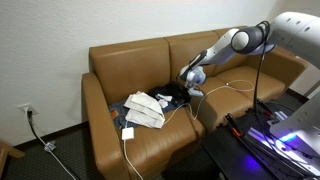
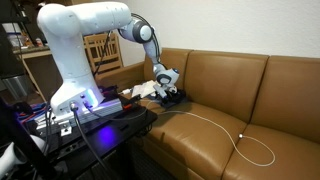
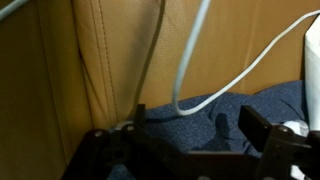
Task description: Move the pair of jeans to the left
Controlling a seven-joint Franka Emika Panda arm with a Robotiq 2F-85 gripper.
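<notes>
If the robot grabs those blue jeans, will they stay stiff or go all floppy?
Probably floppy: the jeans lie crumpled on the couch, so they would likely droop from the gripper. A white cable rests against them and may get dragged along.

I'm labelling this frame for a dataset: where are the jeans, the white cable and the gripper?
jeans (image 3: pixel 230 108): wrist view, on the blue fabric between the fingers.
white cable (image 2: pixel 215 122): in an exterior view, on the stretch lying across the seat cushion.
gripper (image 1: pixel 188 90): in an exterior view, midway between its fingertips.
</notes>
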